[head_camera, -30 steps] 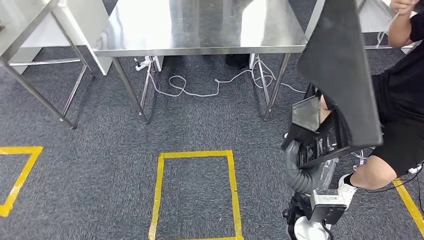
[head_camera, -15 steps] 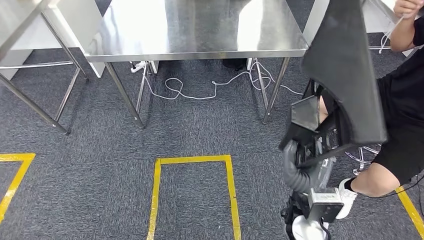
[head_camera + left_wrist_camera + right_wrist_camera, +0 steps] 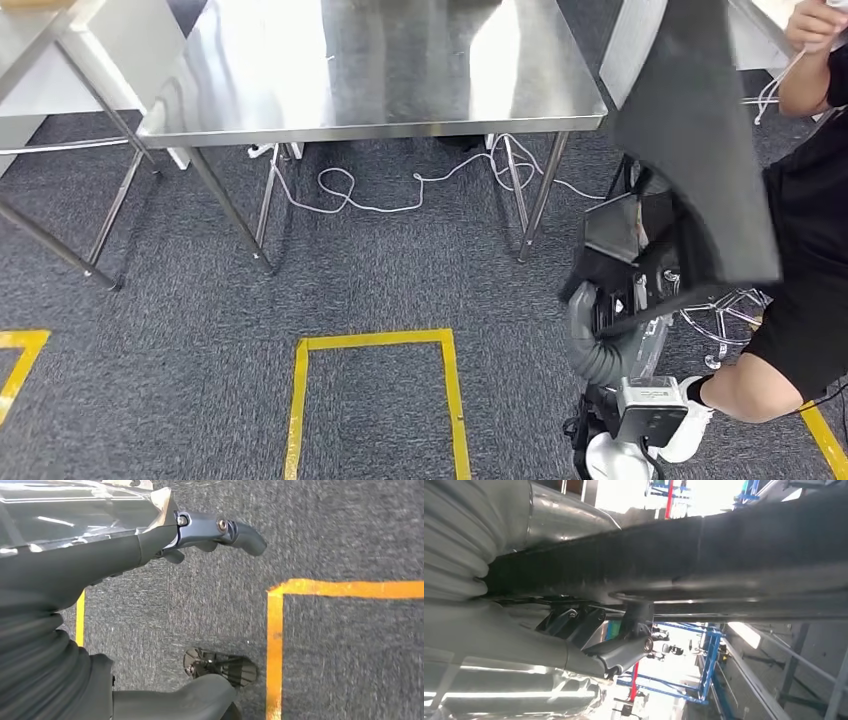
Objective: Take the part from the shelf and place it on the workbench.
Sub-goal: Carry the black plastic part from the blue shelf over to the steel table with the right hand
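The right hand [image 3: 618, 300] grips the part [image 3: 700, 150], a large dark flat panel that it holds up on the right side of the head view, tilted and rising from the hand toward the top edge. In the right wrist view the thumb [image 3: 619, 652] and fingers close around the dark edge of the part [image 3: 724, 555], which runs across the frame just beyond the ribbed wrist cover.

The left hand [image 3: 200, 532] hangs over the carpet [image 3: 325, 530] and holds nothing; its fingers [image 3: 240, 532] point outward, loosely extended and apart from the thumb [image 3: 175, 700].

The part is in the air, clear of the surface [image 3: 380, 70], a shiny steel bench that stands ahead and to the left of it. The part's upper portion is just right of the bench's right end in the head view; whether they touch I cannot tell. White cables [image 3: 400, 190] lie looped on the carpet under the bench.

A yellow tape rectangle [image 3: 370, 345] marks the grey carpet [image 3: 150, 380] in front of the bench, and another yellow corner [image 3: 20, 350] lies at the left. A second steel frame [image 3: 60, 120] stands at the left.

A person [image 3: 800, 250] in black sits just beside the part on the right, one shoe [image 3: 690, 420] on the floor near the robot's arm.
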